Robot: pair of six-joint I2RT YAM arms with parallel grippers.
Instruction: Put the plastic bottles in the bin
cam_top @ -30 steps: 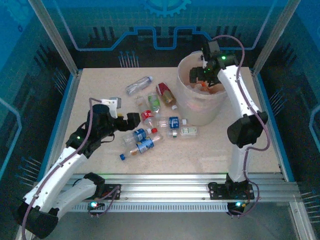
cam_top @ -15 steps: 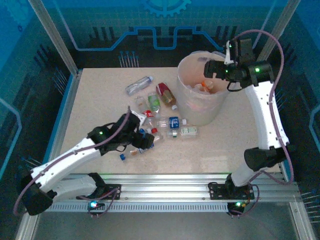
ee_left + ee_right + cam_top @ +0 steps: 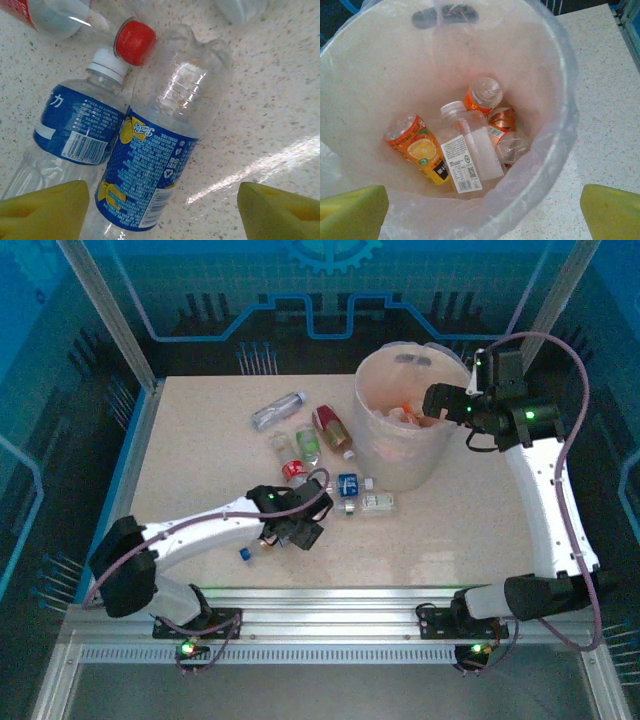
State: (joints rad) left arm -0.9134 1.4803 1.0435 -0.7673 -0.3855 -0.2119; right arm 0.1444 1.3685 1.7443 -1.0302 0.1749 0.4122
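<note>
- The left hand (image 3: 300, 531) is low over the cluster of plastic bottles near the front middle of the table (image 3: 195, 455). Its fingers are spread wide and have hold of nothing.
- In the left wrist view the left hand's (image 3: 161, 216) two yellow fingertips (image 3: 44, 210) sit at the bottom corners, and a clear bottle with a blue and yellow label (image 3: 162, 150) lies on the table between them.
- Against that bottle's left side lies a second clear bottle with a blue label and white cap (image 3: 75, 127). A red cap (image 3: 134, 41) shows just beyond the white one.
- Further from the left hand, more bottles lie loose on the table:
  - a blue-labelled one (image 3: 348, 485)
  - a clear one with a pale label (image 3: 378, 503)
  - a red-labelled one (image 3: 292, 470)
  - a green-labelled one (image 3: 308, 446)
  - a dark one with a red label (image 3: 332, 430)
  - a clear one apart at the back (image 3: 278, 410)
- The right hand (image 3: 438, 402) hangs over the right rim of the bin (image 3: 400, 465), wide open and empty.
- In the right wrist view the right hand's (image 3: 482, 214) yellow fingertips (image 3: 352, 212) frame the lined bin (image 3: 370, 75) from above.
- At the bottom of the bin lie:
  - an orange-labelled bottle (image 3: 417, 150)
  - a clear bottle with a white cap and white label (image 3: 470, 155)
  - another orange-labelled bottle (image 3: 482, 95)
  - a crushed copper-coloured one (image 3: 502, 120)
- The bin stands at the back right of the table, just beside the loose bottles.
</note>
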